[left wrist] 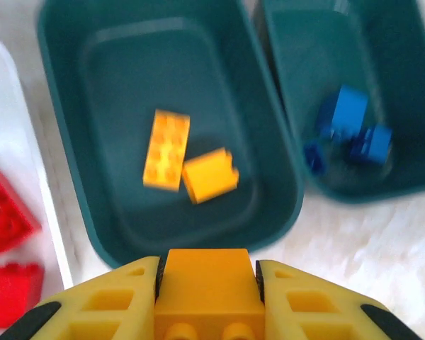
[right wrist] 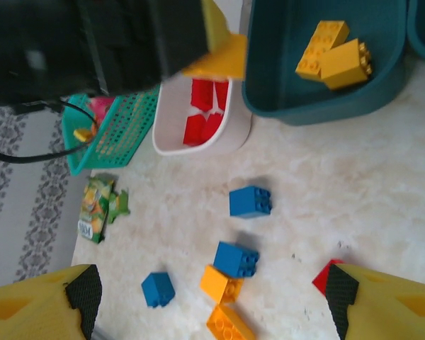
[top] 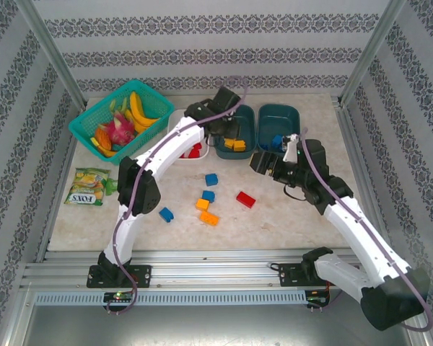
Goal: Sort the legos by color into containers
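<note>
- Left gripper (top: 227,127), in the top view, reaches out over the middle teal tub (top: 250,127), which sits between the white tub (top: 175,120) and the right teal tub (top: 283,117). From up here we cannot tell how its jaws stand. The right gripper (top: 263,161) hangs on the near side of the tubs. The loose legos lie on the table (top: 274,220) nearer still: the red brick (top: 245,200) is closest to it, with the blue brick (top: 211,179) and the orange brick (top: 209,217) further to the left.
- From the left wrist we see the yellow fingers (left wrist: 92,308) closed tight on an orange-yellow brick (left wrist: 207,283).
  - The middle teal tub lies straight ahead of that brick. Its near rim is just beyond the fingertips and its long axis runs away from us. Two yellow bricks (left wrist: 166,150) lie inside.
  - Blue bricks (left wrist: 348,127) sit in the tub to the right, and red bricks (left wrist: 7,216) in the white tub to the left.
  - We judge that a short reach forward would carry the held brick over the matching tub's floor before it is let go.
- From the right wrist, that gripper's fingers (right wrist: 46,308) are spread wide with nothing between them. The loose legos lie below and ahead, and the red brick (right wrist: 326,276) pokes out just beside the right finger. We judge this arm the nearer one for those pieces.
</note>
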Controlling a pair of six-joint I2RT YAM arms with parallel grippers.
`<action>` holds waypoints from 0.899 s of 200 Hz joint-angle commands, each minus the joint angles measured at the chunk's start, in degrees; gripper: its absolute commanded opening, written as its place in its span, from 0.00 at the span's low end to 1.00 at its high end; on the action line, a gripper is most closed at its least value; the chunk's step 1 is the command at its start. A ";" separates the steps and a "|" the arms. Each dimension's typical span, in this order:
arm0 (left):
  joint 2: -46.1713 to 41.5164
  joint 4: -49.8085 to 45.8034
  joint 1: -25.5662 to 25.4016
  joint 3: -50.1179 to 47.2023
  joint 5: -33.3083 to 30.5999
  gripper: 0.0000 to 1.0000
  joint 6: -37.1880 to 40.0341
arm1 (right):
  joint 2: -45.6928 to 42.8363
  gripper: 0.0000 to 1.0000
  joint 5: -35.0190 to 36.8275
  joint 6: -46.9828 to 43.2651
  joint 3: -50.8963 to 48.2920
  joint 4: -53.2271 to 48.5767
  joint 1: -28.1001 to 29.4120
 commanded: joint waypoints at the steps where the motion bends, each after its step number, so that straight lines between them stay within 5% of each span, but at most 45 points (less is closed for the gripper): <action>1: 6.25 3.63 1.62 5.43 -1.22 0.28 -0.45 | 3.27 0.84 5.40 1.37 3.45 2.91 -0.84; 73: 16.54 21.91 3.43 7.79 -11.66 0.28 4.25 | 9.04 0.84 6.36 3.25 7.08 5.50 -0.99; 180: 22.28 15.09 3.25 12.49 -14.07 0.33 1.51 | 5.56 0.84 6.90 5.42 2.34 5.36 -1.06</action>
